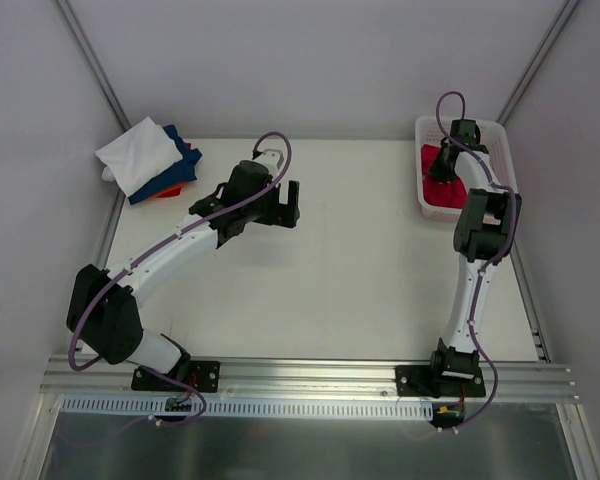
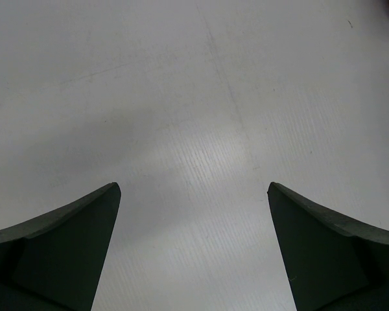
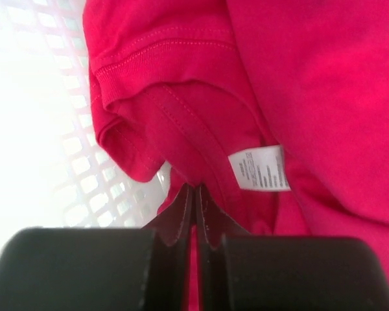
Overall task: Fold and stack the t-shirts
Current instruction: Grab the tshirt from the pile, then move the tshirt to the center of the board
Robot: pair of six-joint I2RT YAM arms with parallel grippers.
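Note:
A crimson-red t-shirt (image 3: 324,84) lies bunched in the white lattice basket (image 1: 500,135) at the far right; its white care label (image 3: 259,167) shows near the collar seam. My right gripper (image 3: 195,191) reaches down into the basket and is shut on a fold of this red t-shirt (image 1: 443,188), a thin strip of cloth pinched between the jaws. At the far left lies a stack of folded t-shirts: white (image 1: 140,155) on top, dark blue (image 1: 180,165) and orange (image 1: 165,190) beneath. My left gripper (image 2: 194,246) hovers open over bare table, to the right of the stack (image 1: 280,205).
The basket wall (image 3: 45,129) stands close to the left of my right gripper's fingers. White walls and metal posts enclose the table on the left, far and right sides. A rail runs along the near edge by the arm bases.

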